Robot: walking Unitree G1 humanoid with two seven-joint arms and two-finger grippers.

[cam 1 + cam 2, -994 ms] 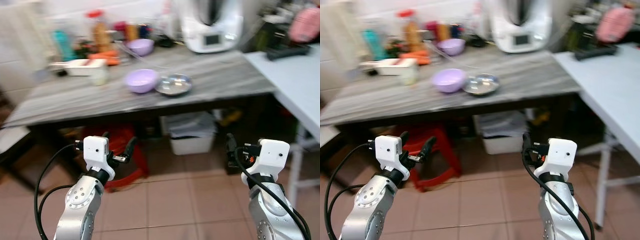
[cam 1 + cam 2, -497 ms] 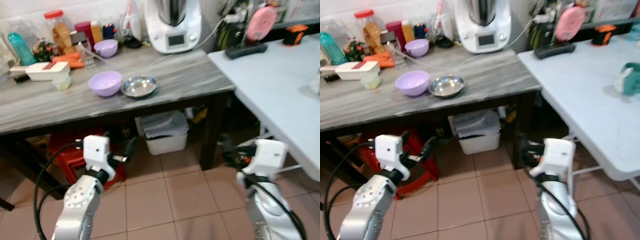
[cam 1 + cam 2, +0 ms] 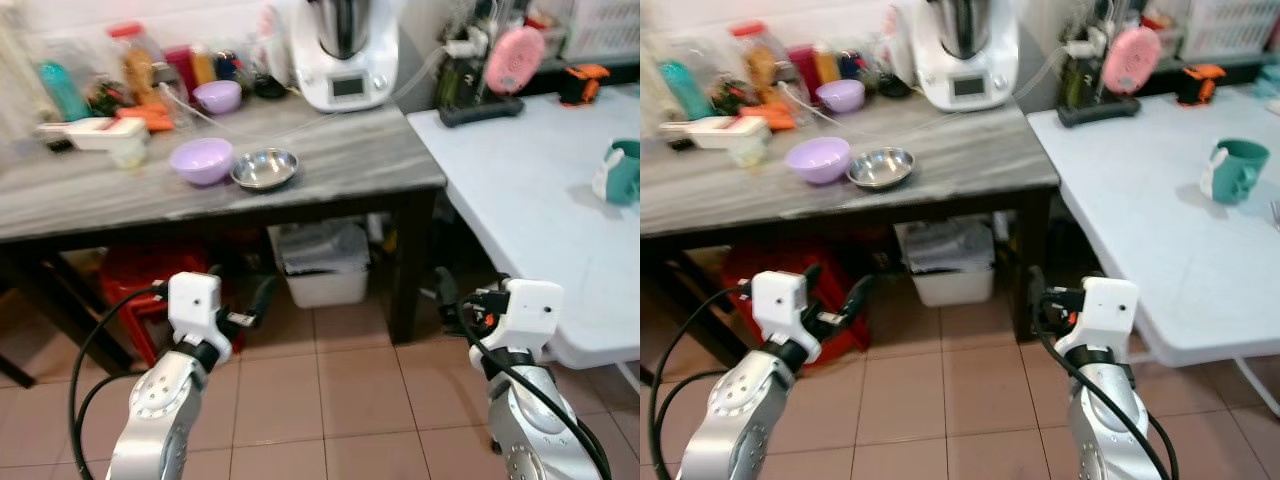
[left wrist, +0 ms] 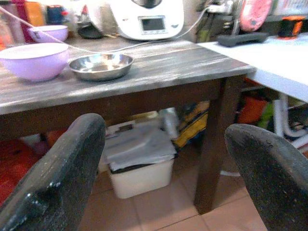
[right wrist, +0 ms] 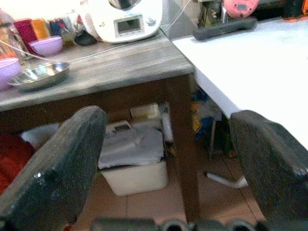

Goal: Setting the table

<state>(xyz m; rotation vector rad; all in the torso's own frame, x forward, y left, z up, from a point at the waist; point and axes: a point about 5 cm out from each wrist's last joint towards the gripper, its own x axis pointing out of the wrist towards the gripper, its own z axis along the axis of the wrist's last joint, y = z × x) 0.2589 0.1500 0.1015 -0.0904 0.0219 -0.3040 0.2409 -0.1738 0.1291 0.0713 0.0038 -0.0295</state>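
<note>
Left end effector (image 4: 163, 178) and right end effector (image 5: 168, 178) are held above table height in front of the desk, fingers spread apart, nothing gripped. Shallow round steel bowl (image 3: 264, 168) is seen on grey wooden desk (image 3: 340, 160), beside lilac plastic bowl (image 3: 201, 160).

No text, label or number can be read anywhere.

Lilac bowl (image 3: 201, 160), steel dish (image 3: 264, 168), apparently teal mug (image 3: 1237, 171).
</note>
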